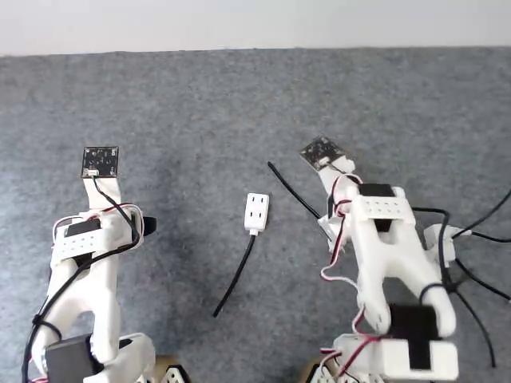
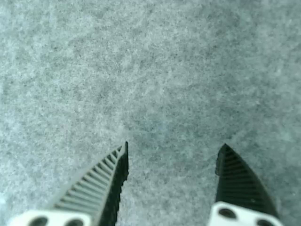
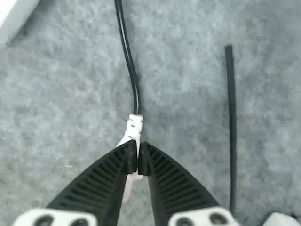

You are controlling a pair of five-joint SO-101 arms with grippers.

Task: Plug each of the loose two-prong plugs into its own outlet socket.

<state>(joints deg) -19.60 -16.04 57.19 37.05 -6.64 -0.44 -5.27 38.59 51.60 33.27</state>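
Grasp step: right end effector (image 3: 137,146) closed on plug (image 3: 133,132); left end effector (image 2: 171,150) open, empty. Next, align plug with outlet socket (image 1: 256,212), at the arm's 9 o'clock.

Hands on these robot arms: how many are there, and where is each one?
2. The left hand is open above the grey mat. The right hand is shut on a white plug lying on the mat.

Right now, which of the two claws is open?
The left claw: it is spread wide apart over bare grey carpet. The right claw is closed, tips together right at the white plug.
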